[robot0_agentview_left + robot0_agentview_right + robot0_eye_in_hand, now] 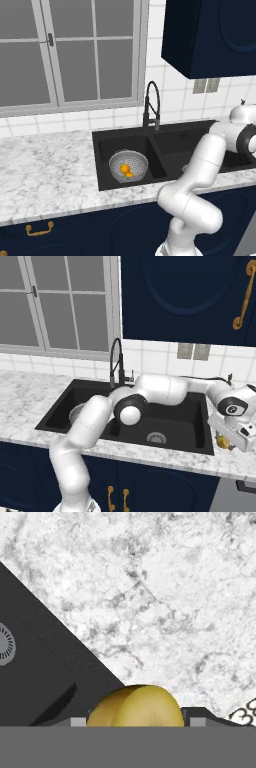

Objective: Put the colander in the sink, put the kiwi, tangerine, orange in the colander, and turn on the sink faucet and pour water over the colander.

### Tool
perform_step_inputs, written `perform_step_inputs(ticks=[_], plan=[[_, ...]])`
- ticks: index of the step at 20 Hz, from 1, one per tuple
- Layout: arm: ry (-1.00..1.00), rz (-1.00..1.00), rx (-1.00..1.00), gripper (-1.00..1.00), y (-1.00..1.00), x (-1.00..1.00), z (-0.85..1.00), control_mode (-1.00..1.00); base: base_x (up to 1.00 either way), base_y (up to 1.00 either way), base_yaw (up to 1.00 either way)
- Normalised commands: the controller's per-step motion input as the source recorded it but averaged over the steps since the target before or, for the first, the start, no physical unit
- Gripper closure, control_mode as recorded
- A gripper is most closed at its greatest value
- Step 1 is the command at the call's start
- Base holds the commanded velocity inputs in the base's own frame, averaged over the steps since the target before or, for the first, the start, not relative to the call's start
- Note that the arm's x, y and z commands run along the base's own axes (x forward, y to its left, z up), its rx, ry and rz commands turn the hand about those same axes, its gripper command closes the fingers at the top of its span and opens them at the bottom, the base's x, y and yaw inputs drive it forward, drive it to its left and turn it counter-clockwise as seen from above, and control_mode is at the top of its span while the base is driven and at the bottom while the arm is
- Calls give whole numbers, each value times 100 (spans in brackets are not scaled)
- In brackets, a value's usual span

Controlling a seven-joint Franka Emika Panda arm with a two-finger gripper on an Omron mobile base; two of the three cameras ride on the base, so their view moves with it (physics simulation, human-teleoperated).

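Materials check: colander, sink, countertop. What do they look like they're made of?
Colander: grey perforated metal by the look of it, dull sheen, fine holes across the bowl. Sink: matte black with no glare, possibly composite or coated metal; the drains are silver. Countertop: white stone with grey veining, marble-like and smooth; being a render, it could equally be laminate.

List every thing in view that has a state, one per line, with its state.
colander: upright in the left basin of the sink, holding two orange fruits.
sink faucet: no water stream visible.
kiwi: yellow-brown, between the fingertips above the marble counter, right of the sink.
gripper: low over the counter; grip cannot be confirmed.
window: closed.
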Motion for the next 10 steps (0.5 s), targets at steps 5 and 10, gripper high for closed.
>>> perform_step_inputs(ticks=[5,10], plan=[[-9,0,0,100,81,0,28,-100,0,0,0],[0,0,0,100,79,-10,39,-100,0,0,0]])
